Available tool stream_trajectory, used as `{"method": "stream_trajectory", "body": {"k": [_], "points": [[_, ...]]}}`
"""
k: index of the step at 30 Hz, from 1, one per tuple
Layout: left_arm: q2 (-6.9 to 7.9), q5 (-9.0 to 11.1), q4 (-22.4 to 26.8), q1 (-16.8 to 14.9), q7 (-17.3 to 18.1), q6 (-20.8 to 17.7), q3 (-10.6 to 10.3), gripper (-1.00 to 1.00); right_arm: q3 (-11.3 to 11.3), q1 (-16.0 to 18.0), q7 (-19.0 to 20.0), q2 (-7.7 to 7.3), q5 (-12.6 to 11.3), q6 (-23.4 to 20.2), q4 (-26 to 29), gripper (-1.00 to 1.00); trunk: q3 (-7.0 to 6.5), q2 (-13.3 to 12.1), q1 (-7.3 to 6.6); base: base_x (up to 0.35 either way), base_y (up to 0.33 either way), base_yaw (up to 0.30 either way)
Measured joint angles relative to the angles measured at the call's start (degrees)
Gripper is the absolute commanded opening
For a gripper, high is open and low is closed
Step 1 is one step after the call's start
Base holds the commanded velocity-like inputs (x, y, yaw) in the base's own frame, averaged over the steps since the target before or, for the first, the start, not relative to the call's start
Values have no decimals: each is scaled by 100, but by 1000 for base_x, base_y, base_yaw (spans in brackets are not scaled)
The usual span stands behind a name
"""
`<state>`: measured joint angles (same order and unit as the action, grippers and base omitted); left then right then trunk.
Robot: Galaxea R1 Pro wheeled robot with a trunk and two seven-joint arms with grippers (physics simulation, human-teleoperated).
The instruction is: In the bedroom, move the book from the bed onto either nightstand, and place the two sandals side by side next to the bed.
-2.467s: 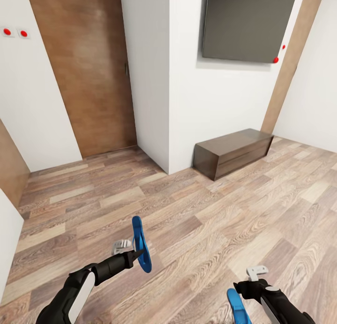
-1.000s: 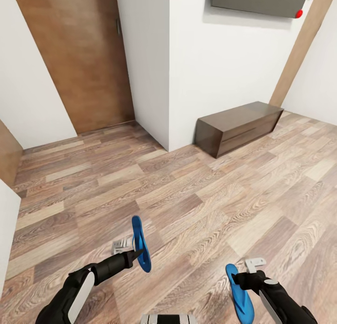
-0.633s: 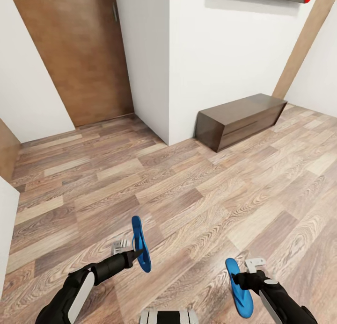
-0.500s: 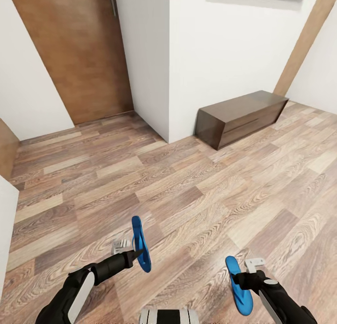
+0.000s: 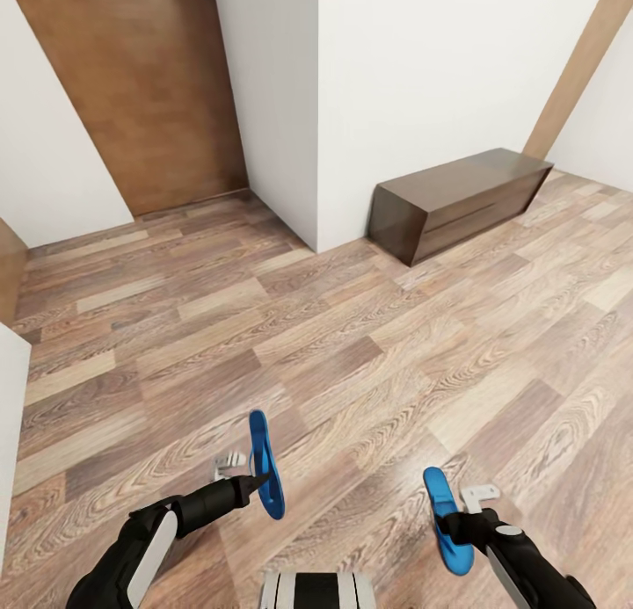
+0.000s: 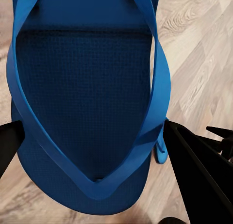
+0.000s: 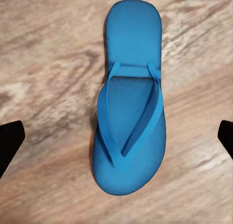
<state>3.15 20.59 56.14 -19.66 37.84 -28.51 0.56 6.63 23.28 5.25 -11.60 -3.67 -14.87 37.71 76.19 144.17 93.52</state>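
Left gripper (image 5: 249,475) pinches one blue sandal (image 5: 265,465) on edge, near left above the wood floor (image 5: 352,345); sole fills the wrist view (image 6: 87,98). Right gripper (image 5: 462,517), near right, has the second sandal (image 5: 445,521) on the floor below its open fingers; not yet held. In its wrist view that sandal (image 7: 130,107) sits between spread black fingertips (image 7: 9,139). Dark bench (image 5: 462,200) far right against the wall.

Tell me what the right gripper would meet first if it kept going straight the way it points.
The bright blue flip-flop sandal lies centred between the right gripper's fingertips, over the wood-plank floor. So the sandal comes first, then probably the floor; depth between them is unclear, and the head view suggests the sandal is not yet held.
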Motion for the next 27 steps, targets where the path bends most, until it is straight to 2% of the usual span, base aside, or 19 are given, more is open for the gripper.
{"method": "stream_trajectory", "body": {"k": [8,11,12,13,15,16,17,18,23,27], "points": [[6,6,0,0,3,-8,8,-100,-13,0,-1,-6,-3,-32,-1,100,177,11,21,0,0,0],[14,92,0,-1,4,-11,8,-100,-16,0,-1,-9,-5,-32,-1,100,244,15,28,0,0,0],[21,192,1,-1,8,-15,10,-100,-17,0,-1,-9,-6,-34,-1,100,266,16,31,0,0,0],[38,403,1,-1,47,-26,14,-100,-16,0,2,-10,-7,-36,-1,100,288,18,33,0,0,0],[138,693,1,-2,212,-94,16,-100,-18,0,4,-15,-8,-37,-2,100,332,20,39,0,0,0],[183,751,1,-1,277,-125,14,-100,-18,0,5,-16,-8,-38,-2,100,355,22,41,0,0,0],[283,856,1,-2,415,-190,14,-100,-18,0,6,-17,-8,-38,-2,100,377,23,44,0,0,0],[458,992,2,-3,702,-294,15,-100,-18,0,4,-18,-8,-38,-2,100,399,24,46,0,0,0],[581,1071,-6,0,1038,-370,9,-100,-18,0,-1,-12,-8,-38,-2,100,510,31,59,0,0,0],[588,1080,-7,3,1065,-374,5,-100,-19,0,2,-11,-8,-38,-2,100,599,36,70,0,0,0]]}}
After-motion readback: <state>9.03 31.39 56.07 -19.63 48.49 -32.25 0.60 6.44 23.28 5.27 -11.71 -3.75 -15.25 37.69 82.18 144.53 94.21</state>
